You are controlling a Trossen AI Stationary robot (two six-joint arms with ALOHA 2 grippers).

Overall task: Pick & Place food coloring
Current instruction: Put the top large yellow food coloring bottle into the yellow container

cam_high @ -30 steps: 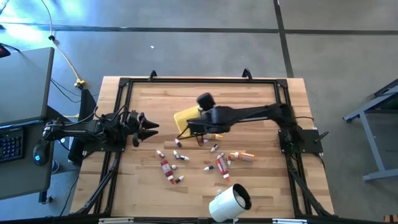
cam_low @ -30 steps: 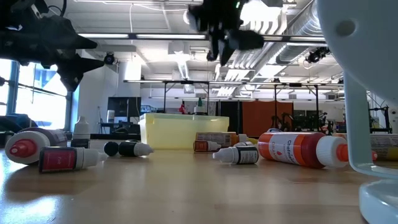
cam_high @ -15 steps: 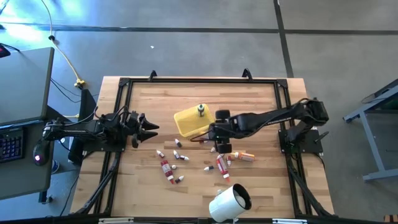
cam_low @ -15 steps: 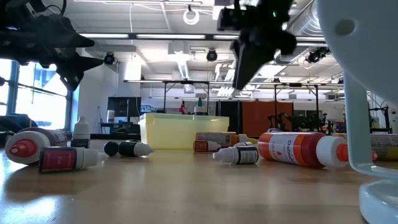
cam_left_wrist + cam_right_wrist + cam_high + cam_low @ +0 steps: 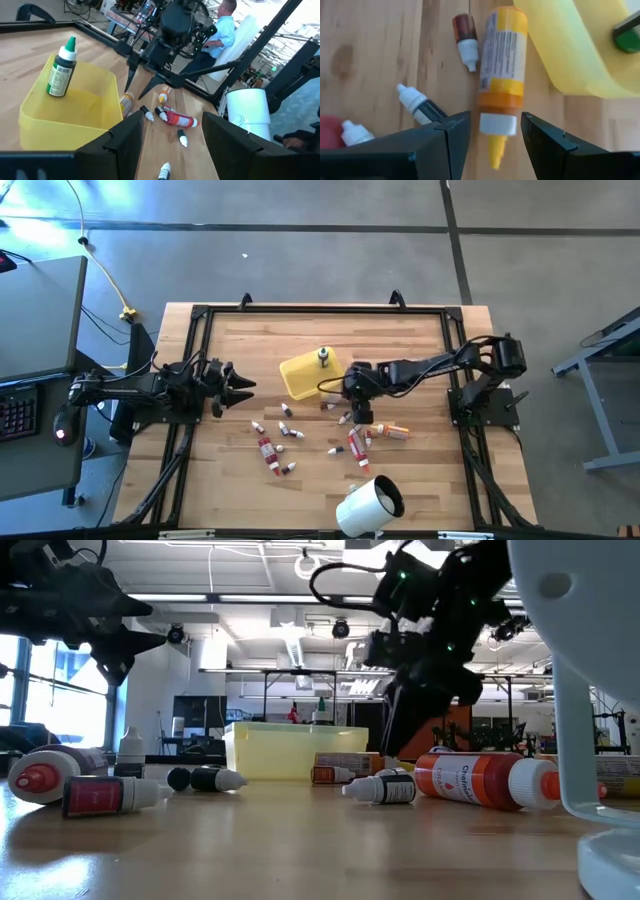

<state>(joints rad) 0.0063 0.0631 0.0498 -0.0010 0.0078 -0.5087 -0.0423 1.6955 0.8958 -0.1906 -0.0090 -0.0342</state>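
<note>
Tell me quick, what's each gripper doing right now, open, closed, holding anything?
Left gripper: open, holding nothing, parked at the table's left side.
Right gripper: open, empty, its fingers either side of the orange food coloring bottle beside the yellow tray.

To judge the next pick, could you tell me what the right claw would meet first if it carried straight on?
Most likely the orange bottle lying beside the yellow tray: the open right claw straddles its white cap end, though the remaining gap is unclear.
</note>
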